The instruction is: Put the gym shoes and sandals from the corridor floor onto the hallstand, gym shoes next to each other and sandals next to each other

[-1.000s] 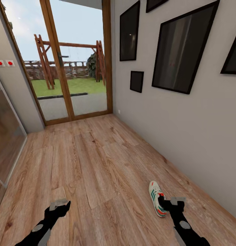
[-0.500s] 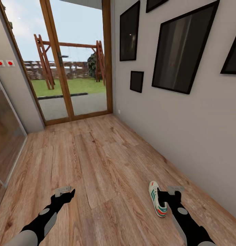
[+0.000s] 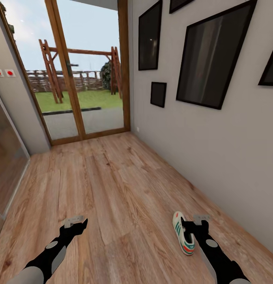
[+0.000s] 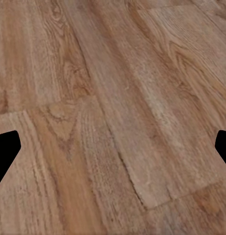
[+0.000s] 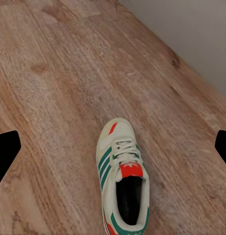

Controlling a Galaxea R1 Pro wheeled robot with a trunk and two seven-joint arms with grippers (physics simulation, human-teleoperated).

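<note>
One gym shoe [image 3: 182, 232] lies flat on the corridor floor [image 3: 113, 185], near the grey wall [image 3: 215, 150], toe pointing toward the glass door [image 3: 87, 71]. The right pincer [image 3: 195, 225] hangs just beside it, spread wide, holding nothing. The left pincer [image 3: 75, 224] is spread wide too, over bare planks, well apart from the shoe

Glass door [image 3: 87, 71], dark wall frames [image 3: 209, 55].

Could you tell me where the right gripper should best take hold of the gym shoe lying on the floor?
Probably from above, across the collar: the gym shoe sits upright on the corridor floor, opening upward, so one finger could go inside and one outside. The right gripper hangs beside it, open.
</note>
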